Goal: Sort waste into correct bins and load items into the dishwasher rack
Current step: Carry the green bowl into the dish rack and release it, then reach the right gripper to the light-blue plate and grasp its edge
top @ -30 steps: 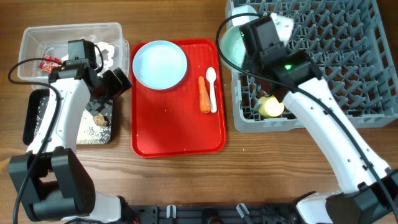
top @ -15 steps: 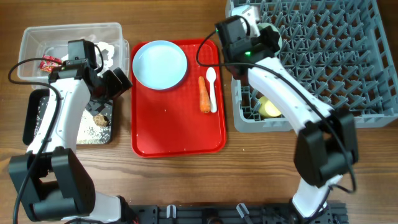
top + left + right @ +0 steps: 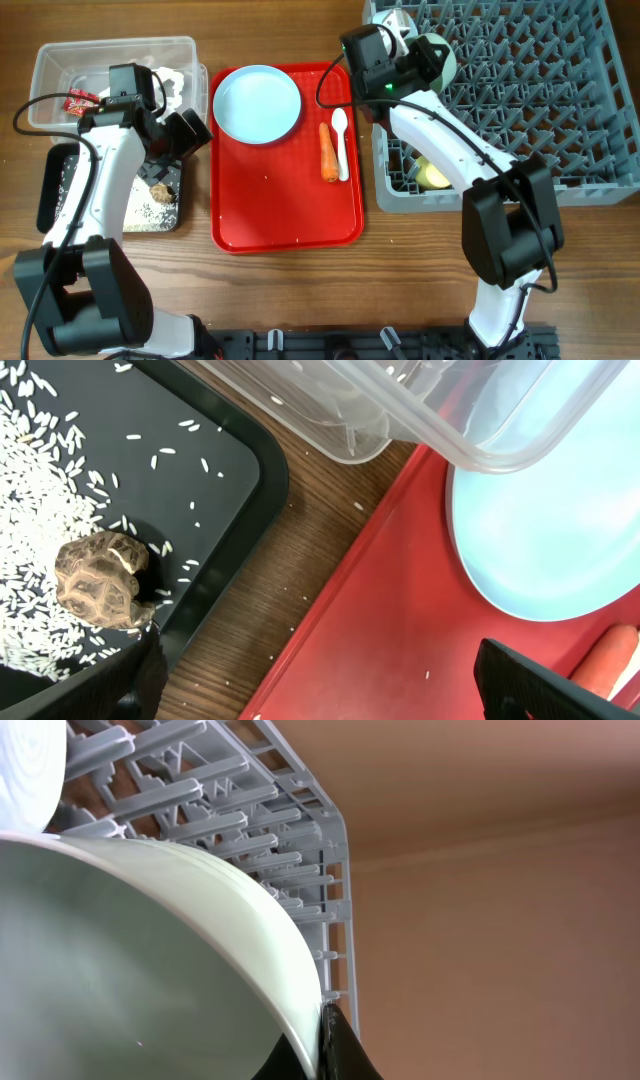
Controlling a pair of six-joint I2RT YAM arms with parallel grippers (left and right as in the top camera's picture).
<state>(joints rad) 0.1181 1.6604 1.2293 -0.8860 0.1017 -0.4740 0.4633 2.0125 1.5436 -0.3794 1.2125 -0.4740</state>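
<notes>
My right gripper [image 3: 415, 62] is shut on the rim of a pale blue-green bowl [image 3: 441, 58], holding it on edge over the far left corner of the grey dishwasher rack [image 3: 520, 120]. The right wrist view shows the fingers [image 3: 322, 1038] pinching the bowl [image 3: 130, 960], with a second bowl [image 3: 28, 770] beside it. A yellow cup [image 3: 433, 173] lies in the rack. My left gripper [image 3: 186, 130] is open and empty [image 3: 330, 695] between the black tray [image 3: 230, 510] and the red serving tray [image 3: 285, 215], which holds the plate [image 3: 258, 103], carrot [image 3: 328, 152] and spoon [image 3: 341, 140].
The black tray [image 3: 58, 190] holds rice and a brown food scrap [image 3: 100, 580]. The clear tub [image 3: 110, 50] behind it holds a red wrapper [image 3: 78, 101] and white tissue [image 3: 172, 80]. Loose rice grains lie on the wood and the red tray.
My right arm has swung the bowl from over the rack's left edge to its far left corner and turned it on edge. The left arm has not moved.
</notes>
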